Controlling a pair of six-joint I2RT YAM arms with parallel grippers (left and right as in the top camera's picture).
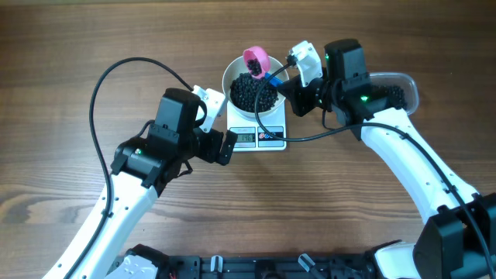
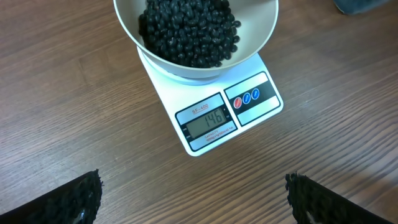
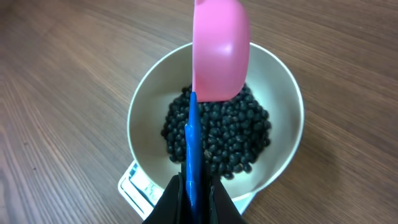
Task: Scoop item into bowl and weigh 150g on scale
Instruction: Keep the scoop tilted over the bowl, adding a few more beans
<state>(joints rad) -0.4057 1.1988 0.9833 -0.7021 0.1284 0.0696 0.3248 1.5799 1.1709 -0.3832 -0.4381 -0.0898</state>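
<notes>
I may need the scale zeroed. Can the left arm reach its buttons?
Probably yes: the left fingers are open and empty before the scale, its buttons lie uncovered by the bowl, and nothing stands between them.

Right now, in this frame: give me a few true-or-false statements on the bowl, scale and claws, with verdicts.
The round glossy white bowl sits on the flat white digital scale. True.
The bowl is empty. False: it holds small black beans.
The right claw grips the pink plastic scoop by its blue handle. True.
The left claw is shut on the bowl. False: it is open and holds nothing.
</notes>
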